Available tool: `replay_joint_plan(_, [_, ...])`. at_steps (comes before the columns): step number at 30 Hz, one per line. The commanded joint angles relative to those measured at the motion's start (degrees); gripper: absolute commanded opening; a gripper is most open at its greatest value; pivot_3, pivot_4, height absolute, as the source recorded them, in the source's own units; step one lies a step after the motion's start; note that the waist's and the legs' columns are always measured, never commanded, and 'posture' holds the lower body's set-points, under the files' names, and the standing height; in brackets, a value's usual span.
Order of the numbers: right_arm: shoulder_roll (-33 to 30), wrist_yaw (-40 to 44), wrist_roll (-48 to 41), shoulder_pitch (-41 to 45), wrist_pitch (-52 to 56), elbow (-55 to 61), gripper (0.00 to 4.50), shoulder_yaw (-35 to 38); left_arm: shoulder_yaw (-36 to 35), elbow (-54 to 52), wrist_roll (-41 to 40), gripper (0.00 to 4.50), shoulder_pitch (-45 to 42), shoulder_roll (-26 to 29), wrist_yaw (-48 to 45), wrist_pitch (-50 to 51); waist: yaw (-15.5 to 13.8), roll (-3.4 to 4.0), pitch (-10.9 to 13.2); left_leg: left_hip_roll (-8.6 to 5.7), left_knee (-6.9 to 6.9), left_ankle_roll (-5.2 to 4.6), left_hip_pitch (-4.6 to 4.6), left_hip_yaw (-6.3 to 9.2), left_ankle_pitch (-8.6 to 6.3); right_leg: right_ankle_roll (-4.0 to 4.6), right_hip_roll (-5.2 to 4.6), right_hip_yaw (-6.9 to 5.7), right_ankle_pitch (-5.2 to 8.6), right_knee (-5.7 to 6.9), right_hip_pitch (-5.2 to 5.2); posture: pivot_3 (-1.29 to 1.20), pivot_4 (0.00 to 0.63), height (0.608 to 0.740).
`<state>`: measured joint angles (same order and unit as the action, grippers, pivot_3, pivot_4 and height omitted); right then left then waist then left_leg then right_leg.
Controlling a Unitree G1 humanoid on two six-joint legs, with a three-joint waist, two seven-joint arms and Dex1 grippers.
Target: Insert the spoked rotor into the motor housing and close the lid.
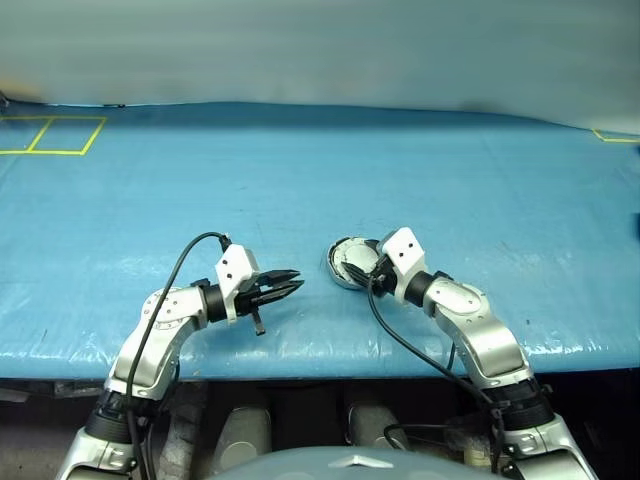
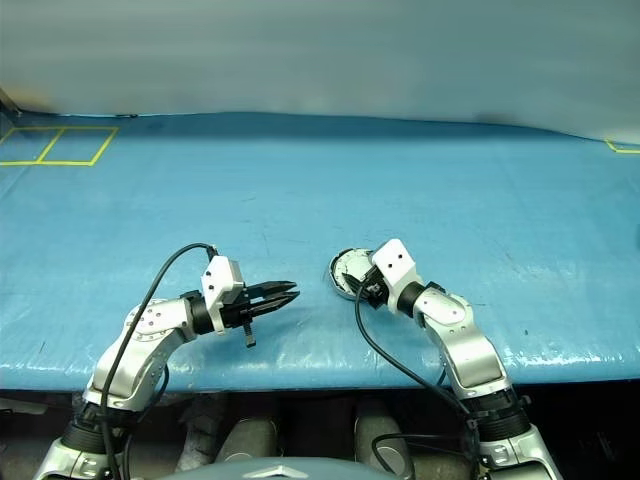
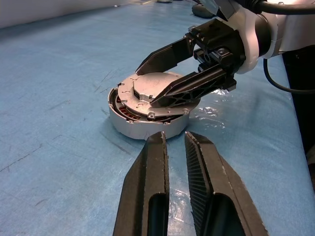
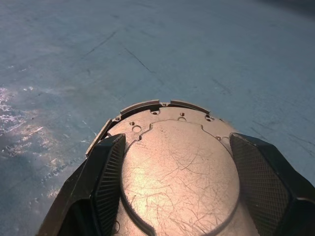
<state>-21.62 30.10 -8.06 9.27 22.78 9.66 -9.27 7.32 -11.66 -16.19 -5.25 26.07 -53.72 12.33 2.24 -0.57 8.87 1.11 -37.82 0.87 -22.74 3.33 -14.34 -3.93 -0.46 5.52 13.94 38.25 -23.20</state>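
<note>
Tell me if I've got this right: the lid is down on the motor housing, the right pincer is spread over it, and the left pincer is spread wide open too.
Not quite. The left pincer is nearly shut, as the left wrist view shows. The lid does lie on the motor housing, with the right pincer spread over it.

We see the housing (image 3: 129, 124), short round silver case on the blue table (image 1: 300, 180), copper windings showing at one side, the lid (image 3: 156, 91), pale scratched disc with notched edge, tilted over it, not fully seated
</note>
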Motion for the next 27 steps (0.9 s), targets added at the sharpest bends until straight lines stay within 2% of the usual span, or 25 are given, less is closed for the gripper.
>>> replay_joint_plan(1, [1.5,-0.7,-0.7,0.3,-0.1,1.5,3.02,0.7,0.4,-2.6,-0.8,0.63,-0.9,0.1,0.4,0.0,0.1,0.00,0.0,0.01,0.00,0.00,0.00,0.00,0.00,0.00,0.01,0.01,0.00,0.00,0.00,0.00,0.150,0.740])
replay_joint_plan(13, [6.6,-5.8,4.0,4.0,-0.6,-2.8,3.02,-1.2,0.7,-1.6,-0.8,0.63,-2.0,-0.1,1.3,-0.1,0.3,0.05,0.0,0.00,0.06,0.00,-0.05,-0.02,0.00,0.02,-0.01,0.02,-0.01,-0.02,-0.08,0.00,0.150,0.740])
replay_joint_plan(27, [4.8,-2.3,4.0,0.7,-1.8,-5.3,3.02,-2.1,0.9,-0.8,-0.4,0.63,-2.7,0.1,1.5,-0.3,0.3,0.05,0.0,0.02,0.04,0.01,0.14,-0.01,0.00,0.02,0.01,0.00,-0.02,-0.08,0.13,0.00,0.150,0.740])
